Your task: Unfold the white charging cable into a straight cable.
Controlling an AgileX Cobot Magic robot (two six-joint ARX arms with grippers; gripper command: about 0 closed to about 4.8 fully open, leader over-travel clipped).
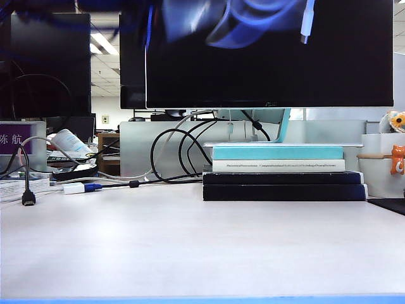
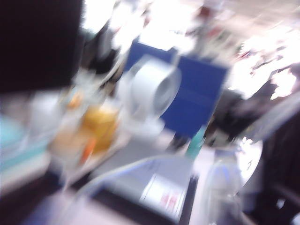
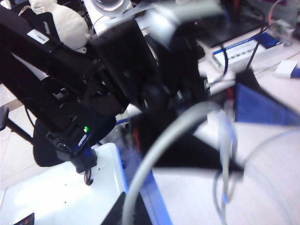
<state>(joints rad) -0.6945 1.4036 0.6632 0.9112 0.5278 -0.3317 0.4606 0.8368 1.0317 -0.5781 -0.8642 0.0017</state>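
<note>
The white charging cable (image 1: 253,19) hangs as blurred loops close to the exterior camera, high above the table, with one slim white plug (image 1: 307,22) dangling. Neither gripper shows clearly in that view. In the right wrist view my right gripper (image 3: 150,215) is shut on the cable (image 3: 164,154), which arcs away from its black fingers towards my left gripper (image 3: 225,126). That gripper's two fingers, one dark (image 3: 187,150) and one blue-faced (image 3: 262,103), stand wide apart with cable strands hanging between them. The left wrist view is badly blurred and shows a pale cable arc (image 2: 117,171) among desk clutter.
A stack of books (image 1: 281,174) lies at the back of the table under a large monitor (image 1: 266,57). Black monitor cables (image 1: 183,152), a white adapter with a blue plug (image 1: 79,187) and a black plug (image 1: 28,198) lie at the back left. An orange toy (image 1: 397,158) stands far right.
</note>
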